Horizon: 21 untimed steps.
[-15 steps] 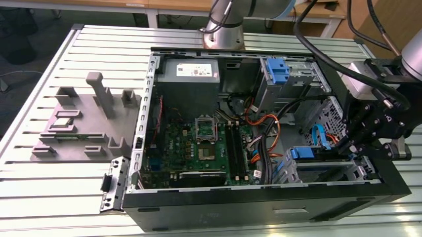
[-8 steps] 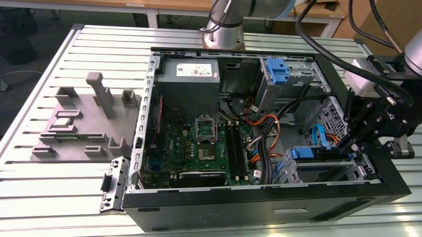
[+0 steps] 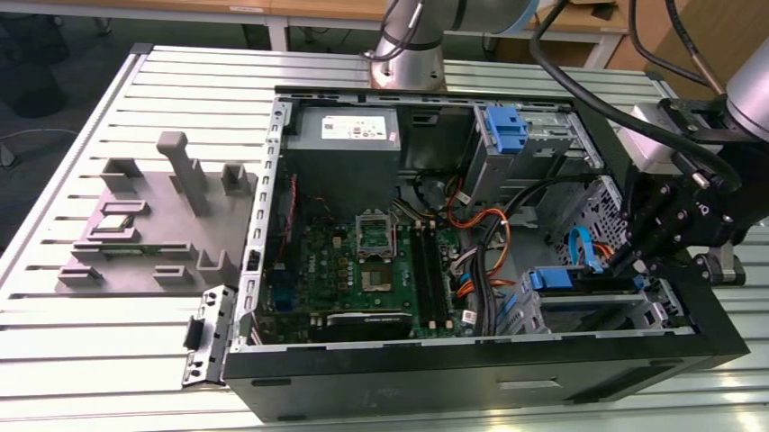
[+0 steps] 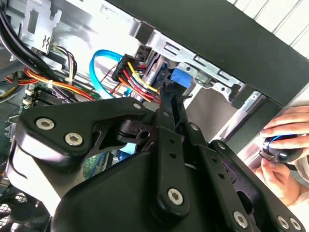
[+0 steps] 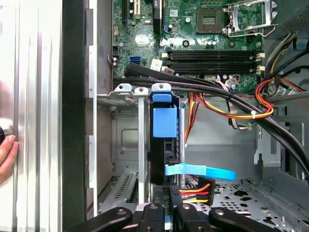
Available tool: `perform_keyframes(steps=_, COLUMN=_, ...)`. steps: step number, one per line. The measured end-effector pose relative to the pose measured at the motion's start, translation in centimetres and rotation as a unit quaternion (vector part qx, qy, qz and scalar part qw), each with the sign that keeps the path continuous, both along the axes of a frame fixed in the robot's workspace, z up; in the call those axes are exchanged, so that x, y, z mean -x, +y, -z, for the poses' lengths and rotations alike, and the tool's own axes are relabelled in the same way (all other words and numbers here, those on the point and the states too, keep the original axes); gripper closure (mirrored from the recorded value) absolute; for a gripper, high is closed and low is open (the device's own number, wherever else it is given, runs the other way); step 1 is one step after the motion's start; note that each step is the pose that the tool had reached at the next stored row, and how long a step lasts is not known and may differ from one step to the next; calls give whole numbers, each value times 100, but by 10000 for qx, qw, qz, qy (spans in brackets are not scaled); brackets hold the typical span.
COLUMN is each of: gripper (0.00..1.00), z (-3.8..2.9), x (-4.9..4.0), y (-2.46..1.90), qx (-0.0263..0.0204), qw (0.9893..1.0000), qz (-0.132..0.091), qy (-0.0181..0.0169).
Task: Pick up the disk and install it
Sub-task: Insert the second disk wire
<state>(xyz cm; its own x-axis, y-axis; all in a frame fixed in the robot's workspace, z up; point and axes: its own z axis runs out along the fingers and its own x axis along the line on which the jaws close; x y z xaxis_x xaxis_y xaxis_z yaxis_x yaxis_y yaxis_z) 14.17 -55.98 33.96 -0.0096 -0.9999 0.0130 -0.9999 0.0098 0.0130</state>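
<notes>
We see the gripper [image 3: 633, 261] low inside the open computer case [image 3: 481, 378], at the drive cage [image 3: 601, 306] in the corner on the exterior view's right. In both wrist views its two fingers [image 4: 169, 104] sit close together on the rear edge of the disk [image 5: 164, 145], seemingly shut and pressing on it, though the contact itself is hard to make out. The disk stands on edge in a cage slot, one blue rail tab [image 5: 164, 121] facing us. Room is tight: cage wall on one side, cable bundles [image 5: 227, 96] and one blue SATA cable [image 5: 200, 170] on the other. A person's hand [image 4: 285, 154] rests outside the case.
</notes>
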Motion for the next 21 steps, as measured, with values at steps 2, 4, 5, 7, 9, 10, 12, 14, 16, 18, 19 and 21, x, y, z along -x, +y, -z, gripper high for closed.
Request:
perform_keyframes(steps=2, gripper=84, z=4, x=13, y=21, qx=0, qw=10000, qz=0, qy=0)
perform_keyframes(steps=4, gripper=84, z=5, x=14, y=36, qx=0, qw=10000, qz=-1, qy=-1)
perform_keyframes(steps=5, gripper=84, z=7, x=15, y=40, qx=0, qw=10000, qz=-1, qy=-1)
perform_keyframes(steps=7, gripper=84, z=22, x=16, y=47, qx=-1, qw=10000, qz=0, qy=0)
perform_keyframes(steps=9, gripper=84, z=29, x=19, y=57, qx=6, qw=10000, qz=0, qy=0)
perform_keyframes(steps=10, gripper=84, z=29, x=19, y=57, qx=7, qw=10000, qz=0, qy=-1)
perform_keyframes(steps=12, gripper=84, z=28, x=19, y=58, qx=20, qw=10000, qz=0, qy=-1)
perform_keyframes(steps=14, gripper=84, z=28, x=19, y=58, qx=71, qw=10000, qz=-7, qy=0)
perform_keyframes(steps=16, gripper=84, z=29, x=19, y=58, qx=104, qw=9999, qz=-12, qy=0)
perform_keyframes(steps=18, gripper=84, z=30, x=19, y=59, qx=107, qw=9999, qz=-13, qy=0)
perform_keyframes(steps=19, gripper=84, z=31, x=19, y=59, qx=106, qw=9999, qz=-14, qy=1)
perform_keyframes(steps=21, gripper=84, z=33, x=21, y=59, qx=105, qw=9999, qz=-14, qy=1)
